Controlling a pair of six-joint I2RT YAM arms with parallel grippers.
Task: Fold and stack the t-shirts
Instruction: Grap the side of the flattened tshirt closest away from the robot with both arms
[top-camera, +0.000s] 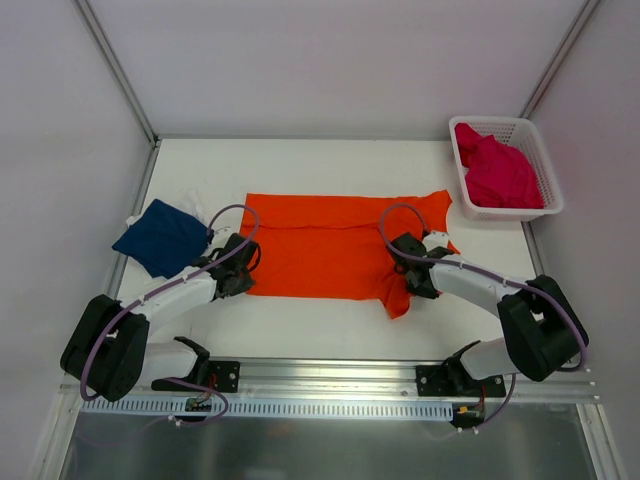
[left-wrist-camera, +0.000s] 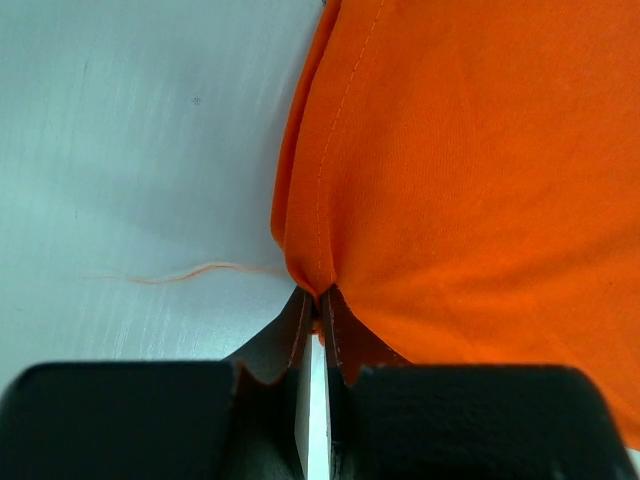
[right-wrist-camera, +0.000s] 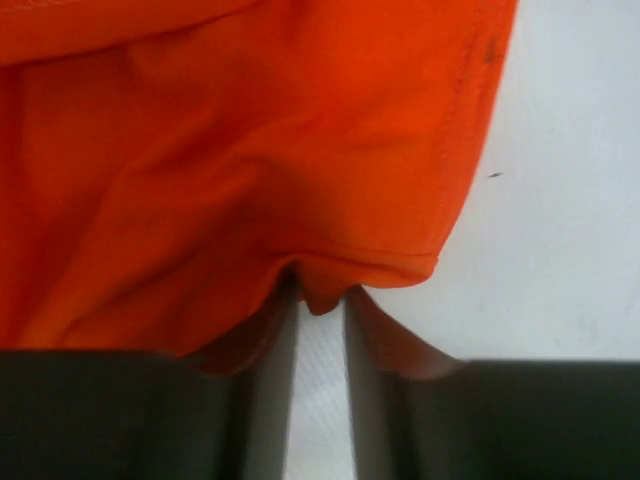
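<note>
The orange t-shirt (top-camera: 330, 245) lies spread across the middle of the table, its upper part folded over. My left gripper (top-camera: 240, 272) is shut on its left hem, and the left wrist view shows the jaws pinching the orange t-shirt's edge (left-wrist-camera: 318, 270). My right gripper (top-camera: 413, 272) is closing on the right side near the sleeve, and the right wrist view shows a fold of the orange t-shirt's cloth (right-wrist-camera: 320, 285) between the jaws. The navy t-shirt (top-camera: 162, 237) lies folded at the left. The magenta t-shirt (top-camera: 497, 172) lies crumpled in the white basket (top-camera: 545, 165).
The basket stands at the back right corner. A white scrap (top-camera: 190, 197) shows behind the navy shirt. A loose orange thread (left-wrist-camera: 170, 274) lies on the table left of the hem. Metal frame posts (top-camera: 115, 65) rise at the back corners.
</note>
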